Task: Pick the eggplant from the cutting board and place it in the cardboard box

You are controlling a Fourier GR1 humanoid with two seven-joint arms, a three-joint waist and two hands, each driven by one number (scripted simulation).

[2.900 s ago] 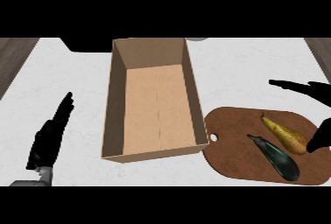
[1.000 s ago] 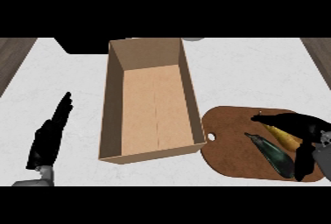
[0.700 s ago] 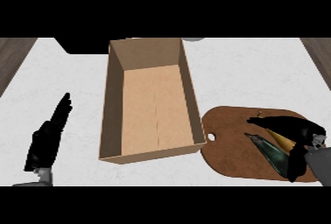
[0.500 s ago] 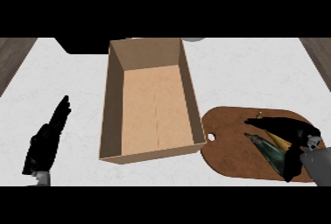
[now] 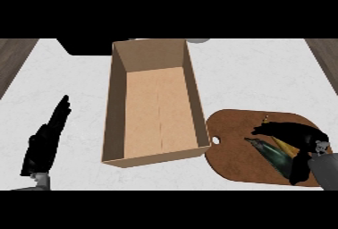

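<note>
Right hand [image 5: 298, 136] is down on the cutting board [image 5: 234, 154], palm over the pear, fingers curled down across its upper part and thumb side reaching toward the lower right; we read it as closed around the pear, though the contact itself is hidden under the hand. Grey right forearm [image 5: 323, 172] comes in from the lower right corner and is cut off by the edge. Eggplant lies flat on the board's right half, long axis diagonal: stem end pointing up-left toward the board's middle, body running down-right under the hand. Only a dark green-black strip of it shows; the far end is covered, so we can't tell where it stops. The yellow-orange pear [image 5: 285, 144] sits just beside it on the right, mostly hidden by the hand. The board has a small hole near its left edge, and that edge is just beside the cardboard box [image 5: 116, 112], near the box's lower right corner. Box is open-topped, long axis running up-down in the head view, nothing visible inside. Left hand [image 5: 46, 138] rests well apart at the lower left on the counter [image 5: 257, 76], fingers straight and pointing up, holding nothing.
</note>
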